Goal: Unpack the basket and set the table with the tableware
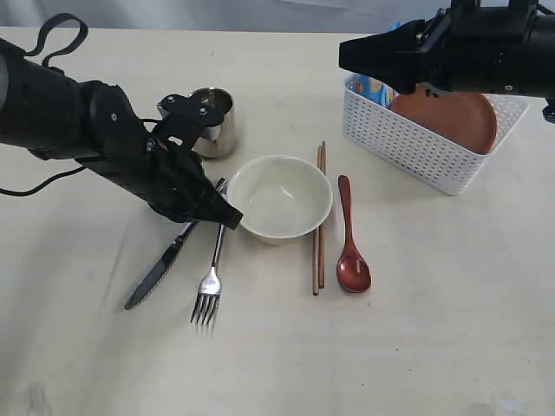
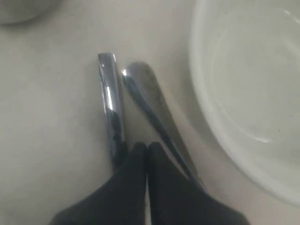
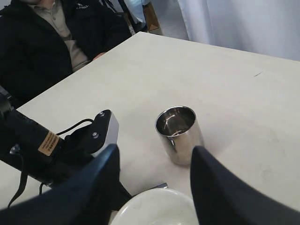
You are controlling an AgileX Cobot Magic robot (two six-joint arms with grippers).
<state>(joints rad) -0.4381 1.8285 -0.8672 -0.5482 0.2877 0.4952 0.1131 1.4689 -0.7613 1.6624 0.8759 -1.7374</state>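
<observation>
Pale desk (image 1: pixel 416 347) carries laid pieces; upper right, the plate (image 1: pixel 455 117) leans in the basket (image 1: pixel 408 143): stiff, slick, breakable, best pinched at its rim. There the right tool (image 3: pixel 155 154) hangs spread; the left tool (image 2: pixel 146 149) is pressed together, seemingly empty, between knife (image 2: pixel 110 98) and fork (image 2: pixel 146 96).

Table (image 1: pixel 434 338): pale beige, plain and smooth, uniform.
Basket (image 1: pixel 416 147), far right: white, sides in a regular perforated woven-look pattern.
Plate (image 1: pixel 455 120) in the basket: plain brown.
Snack bag (image 1: pixel 375 87) in the basket: blue.
Cup (image 1: pixel 212 121), far left of centre: shiny steel, mirror finish.
Bowl (image 1: pixel 279 198), centre: cream, unpatterned.
Chopsticks (image 1: pixel 319 217), right of the bowl: mid-brown wood.
Spoon (image 1: pixel 351 251), right of the chopsticks: glossy reddish-brown.
Knife (image 1: pixel 160 264) and fork (image 1: pixel 211 282), near left: steel; the knife reads dark grey, the fork bright silver.
Left gripper (image 1: pixel 230 218) and right gripper (image 1: pixel 351 56): black, as are both arms; the left arm bears a small orange label (image 3: pixel 48 141).
</observation>
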